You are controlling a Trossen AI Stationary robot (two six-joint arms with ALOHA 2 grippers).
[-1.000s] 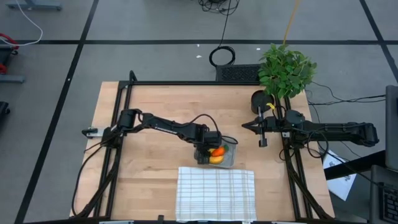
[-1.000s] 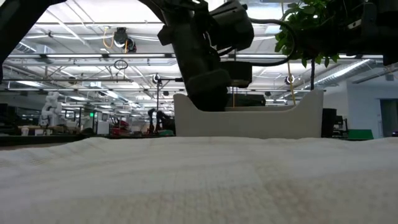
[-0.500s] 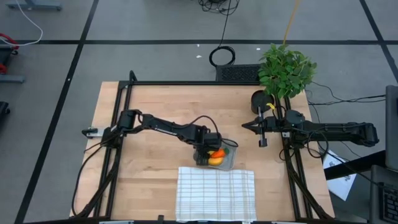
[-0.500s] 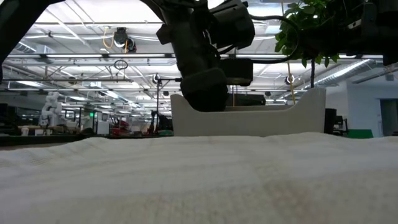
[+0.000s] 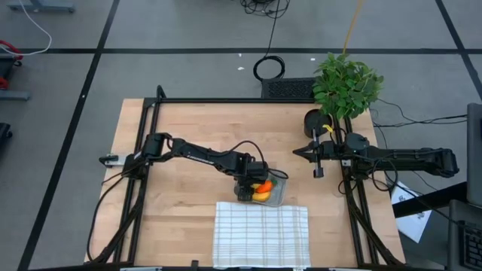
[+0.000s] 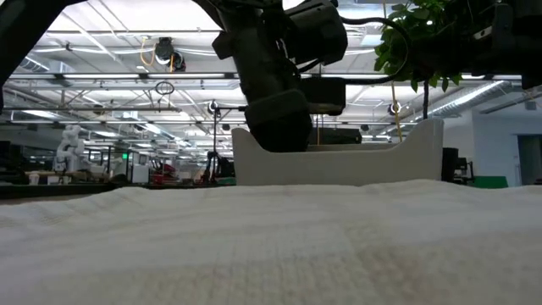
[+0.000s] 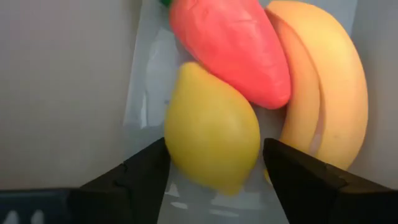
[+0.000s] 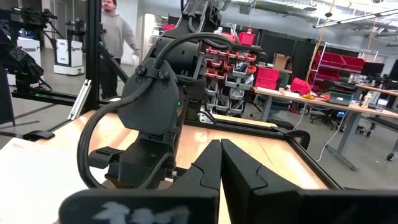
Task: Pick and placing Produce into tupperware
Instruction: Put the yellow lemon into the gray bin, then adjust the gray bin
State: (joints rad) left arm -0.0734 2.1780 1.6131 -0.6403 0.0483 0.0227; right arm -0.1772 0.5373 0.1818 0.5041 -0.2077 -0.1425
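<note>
Yellow lemon point(image 7: 211, 134), carrot point(image 7: 231, 46), banana point(image 7: 323, 81) all lying in tub point(image 5: 273, 192); left gripper point(image 5: 246, 186) lowered around the lemon, fingers spread, empty; right gripper point(image 5: 301, 151) idling closed near plant point(image 5: 345, 84); task looking complete

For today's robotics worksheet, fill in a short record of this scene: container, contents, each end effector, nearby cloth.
container: shallow translucent grey plastic tub on the wooden table
contents: yellow lemon, orange carrot, curved yellow banana, all touching
left end effector: open, astride the lemon in the tub
right end effector: shut, waiting at the table's right edge
cloth: white checked cloth, beside the tub
</note>
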